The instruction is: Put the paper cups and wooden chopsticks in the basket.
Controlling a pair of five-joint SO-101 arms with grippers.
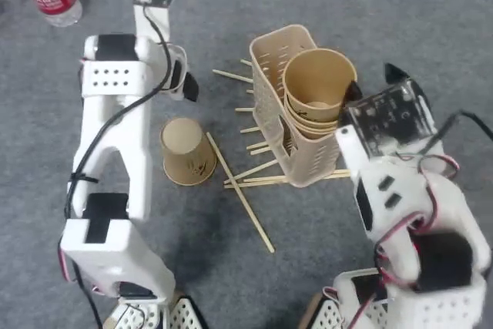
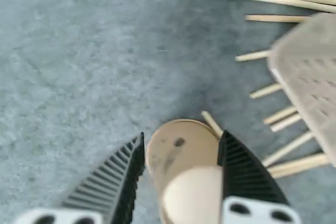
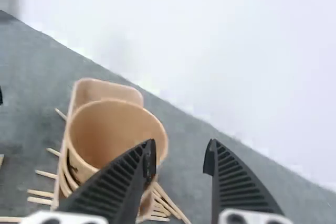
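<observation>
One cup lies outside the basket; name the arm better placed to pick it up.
Left: the left gripper, open, is lined up on that cup; the right gripper hangs by the basket.

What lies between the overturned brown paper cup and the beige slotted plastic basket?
Thin wooden chopsticks lie scattered on the grey mat, one long stick close beside the cup; the high view shows this.
</observation>
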